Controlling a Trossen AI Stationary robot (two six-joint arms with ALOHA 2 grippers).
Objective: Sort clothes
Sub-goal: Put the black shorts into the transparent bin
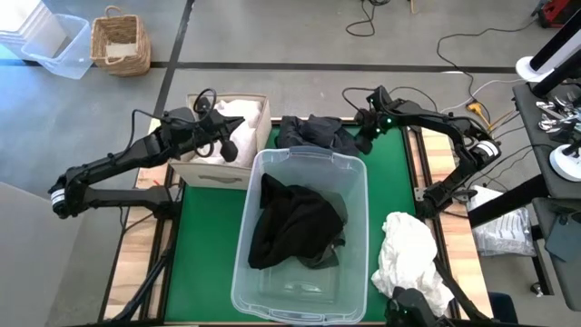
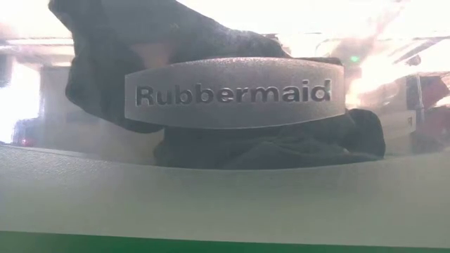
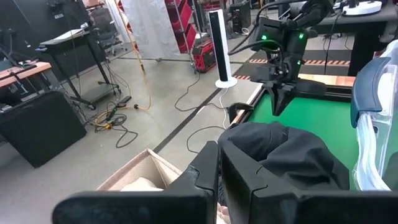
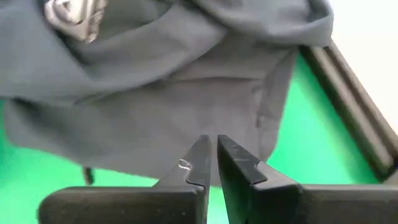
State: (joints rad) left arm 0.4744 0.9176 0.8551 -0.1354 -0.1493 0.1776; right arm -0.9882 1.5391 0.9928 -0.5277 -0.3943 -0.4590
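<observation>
- Right up against the low camera: frosted wall of the clear plastic tub, raised brand plate across it, dark cloth showing dimly through.
- From above, sitting in mid-mat on the green table, long side running front to back, blocking the straight path between both arms.
- Inside the tub: a black garment, crumpled and piled toward the far half, bare plastic at the near end.
- Front right, partly off the mat: a white garment, rumpled in a loose heap.
- Just beyond the tub's far rim: a charcoal garment, bunched, folds smooth and matte.
- Right gripper at that heap's right edge, fingers nearly together, pinching nothing, cloth lying just past the tips.
- Far left, touching the tub's corner: beige fabric box with a cream garment inside.
- Left gripper over the box's right side, fingers fully shut, empty.
</observation>
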